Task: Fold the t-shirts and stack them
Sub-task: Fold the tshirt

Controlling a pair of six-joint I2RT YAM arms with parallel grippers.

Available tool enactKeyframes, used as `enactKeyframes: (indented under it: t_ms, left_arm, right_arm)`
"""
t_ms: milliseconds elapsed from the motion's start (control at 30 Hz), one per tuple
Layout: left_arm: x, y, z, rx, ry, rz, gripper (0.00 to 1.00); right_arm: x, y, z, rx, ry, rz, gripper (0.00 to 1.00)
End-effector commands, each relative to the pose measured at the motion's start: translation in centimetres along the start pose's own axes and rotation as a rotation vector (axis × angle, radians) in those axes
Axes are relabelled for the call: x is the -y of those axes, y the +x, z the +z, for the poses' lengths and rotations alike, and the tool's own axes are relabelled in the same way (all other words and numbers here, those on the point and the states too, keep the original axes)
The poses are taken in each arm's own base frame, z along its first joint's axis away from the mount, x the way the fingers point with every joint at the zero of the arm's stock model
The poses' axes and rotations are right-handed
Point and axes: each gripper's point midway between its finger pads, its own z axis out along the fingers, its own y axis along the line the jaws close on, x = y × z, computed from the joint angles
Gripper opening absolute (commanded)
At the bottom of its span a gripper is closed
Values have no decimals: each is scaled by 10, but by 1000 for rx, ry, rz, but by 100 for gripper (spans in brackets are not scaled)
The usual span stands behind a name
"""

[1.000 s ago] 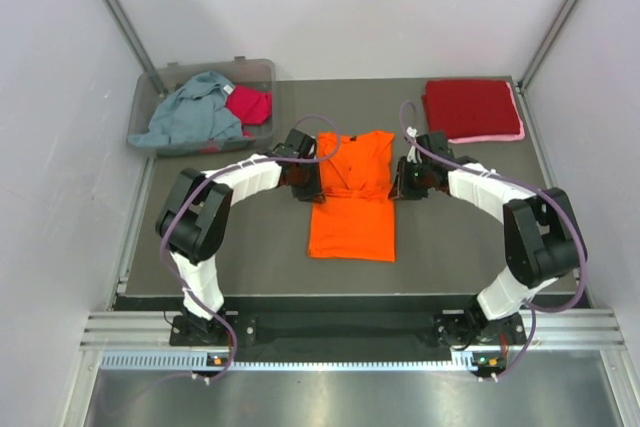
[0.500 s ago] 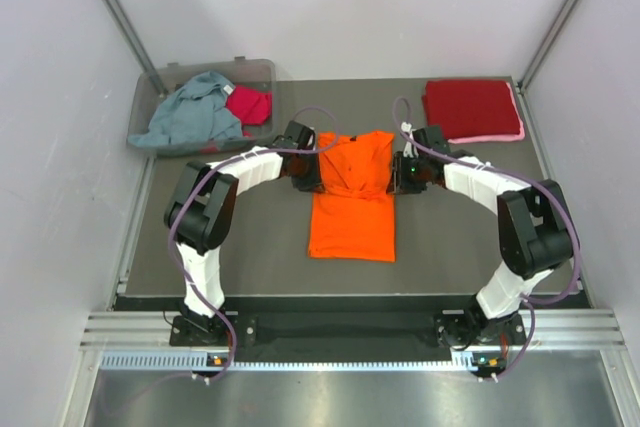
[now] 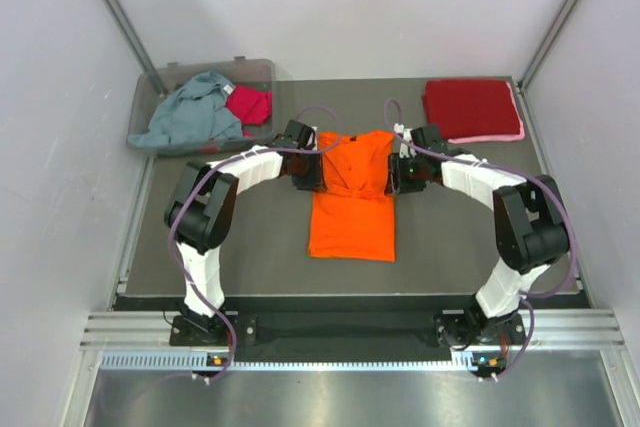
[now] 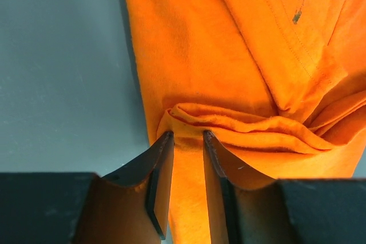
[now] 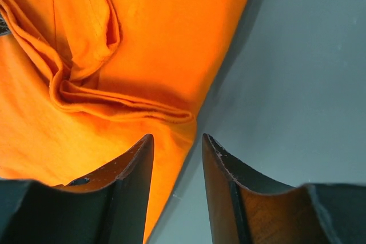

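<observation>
The orange t-shirt (image 3: 352, 212) lies flat in the middle of the table, its sleeves folded inward and bunched near the top. My left gripper (image 3: 312, 175) sits at its left edge by the sleeve fold. In the left wrist view the jaws (image 4: 187, 134) stand a narrow gap apart over the orange cloth (image 4: 229, 55). My right gripper (image 3: 393, 179) sits at the right edge. Its jaws (image 5: 176, 136) are apart, straddling the cloth's edge (image 5: 143, 27), with bare table between them. A folded dark red t-shirt (image 3: 470, 107) lies on a pink one (image 3: 515, 135) at the back right.
A clear plastic bin (image 3: 258, 67) at the back left holds a crumpled grey-blue t-shirt (image 3: 195, 112) and a magenta one (image 3: 250, 104). White walls close in both sides. The dark table top (image 3: 450, 237) ends at a metal rail near the arm bases.
Both grippers have moved a little away from the arm bases and inward, up to the shirt's side edges at the sleeve folds. The shirt itself has barely shifted.
</observation>
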Motion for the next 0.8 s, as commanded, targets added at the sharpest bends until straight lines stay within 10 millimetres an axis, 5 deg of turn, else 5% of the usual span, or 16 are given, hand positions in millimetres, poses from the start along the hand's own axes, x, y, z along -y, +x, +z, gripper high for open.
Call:
enactKeyframes:
  t_ms: [0,200,367,500,767]
  left_arm:
    - [-8,-11,3,25,-31,44,34]
    - [-7,-11,6,21,-23,53,33]
    - [-11,-10,8,16,-39,43,0]
    - [-16,-8,8,18,-67,24,0]
    - [-30,-12,-1,76,-144,-20,0]
  right_arm:
    - [-10,-24,7,47,-52,-70,40]
    - [-7,-25,15,47,-59,-82,33]
    - [-5,-22,18,43,-58,-75,17]
    - [5,-19,20,38,-16,-51,0]
    - [7,-19,19,54,-9,-28,0]
